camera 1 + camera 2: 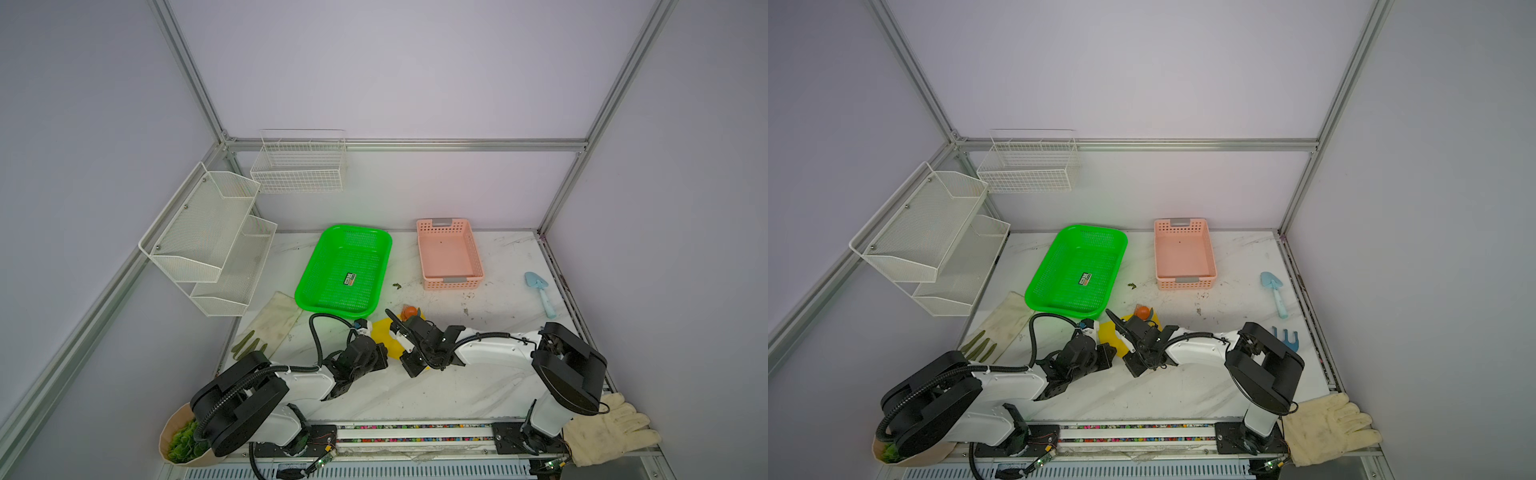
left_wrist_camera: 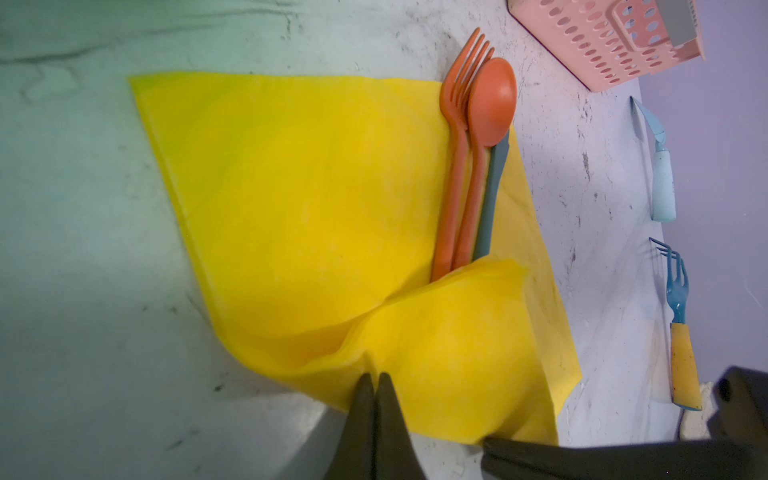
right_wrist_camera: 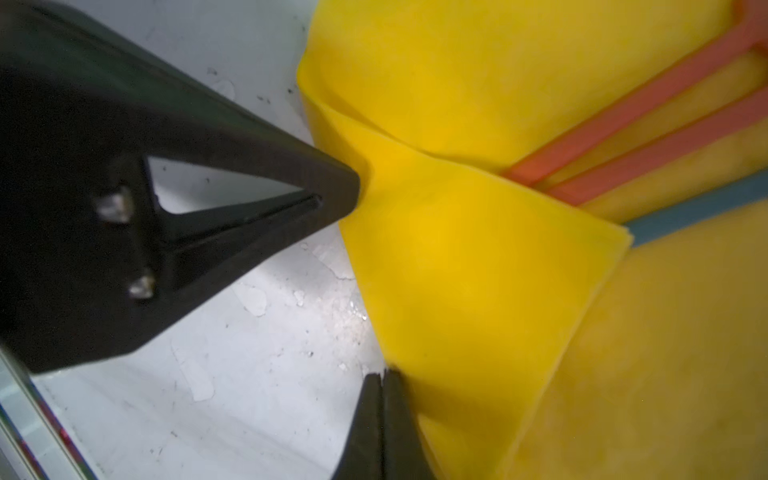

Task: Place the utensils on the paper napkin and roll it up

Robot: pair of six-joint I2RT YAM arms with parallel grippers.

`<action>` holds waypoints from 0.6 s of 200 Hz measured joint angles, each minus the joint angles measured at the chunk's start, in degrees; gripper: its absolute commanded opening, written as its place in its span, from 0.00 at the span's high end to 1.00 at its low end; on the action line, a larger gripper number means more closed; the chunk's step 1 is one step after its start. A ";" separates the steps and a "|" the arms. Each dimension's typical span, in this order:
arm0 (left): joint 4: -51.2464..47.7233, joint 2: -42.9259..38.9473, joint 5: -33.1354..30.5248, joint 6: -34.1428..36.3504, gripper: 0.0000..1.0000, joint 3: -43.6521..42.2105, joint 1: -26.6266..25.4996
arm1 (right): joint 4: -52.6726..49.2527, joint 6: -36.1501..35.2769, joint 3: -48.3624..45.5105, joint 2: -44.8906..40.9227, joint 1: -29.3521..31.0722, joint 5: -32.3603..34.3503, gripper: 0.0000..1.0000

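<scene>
The yellow paper napkin point(image 2: 307, 199) lies on the marble table, mostly hidden under both wrists in both top views point(image 1: 383, 334) point(image 1: 1109, 331). The utensils rest side by side along one of its sides: orange fork point(image 2: 455, 137), orange spoon point(image 2: 492, 99) and a teal piece point(image 2: 492, 195). The spoon bowl point(image 1: 411, 311) sticks out past the napkin's far edge. The near edge is folded up over the handle ends. My left gripper point(image 2: 374, 376) is shut on this raised fold. My right gripper point(image 3: 382, 374) is shut on the flap's corner, close beside it.
A green basket point(image 1: 345, 270) and a pink basket point(image 1: 450, 253) stand behind the napkin. A light blue shovel point(image 1: 540, 293) and a blue rake point(image 2: 681, 332) lie to the right. Cream gloves point(image 1: 611, 428) point(image 1: 274, 320), wire racks point(image 1: 208, 237) and a plant pot point(image 1: 183, 440) line the edges.
</scene>
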 measured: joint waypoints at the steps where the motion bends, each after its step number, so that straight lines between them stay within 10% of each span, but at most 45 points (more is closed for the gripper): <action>1: 0.00 0.00 0.00 0.00 1.00 0.00 0.00 | 0.00 0.02 -0.02 0.00 0.00 0.00 1.00; 120: -0.04 0.02 0.00 0.02 1.00 0.04 0.00 | 1.11 0.00 0.04 -0.42 0.00 0.70 1.00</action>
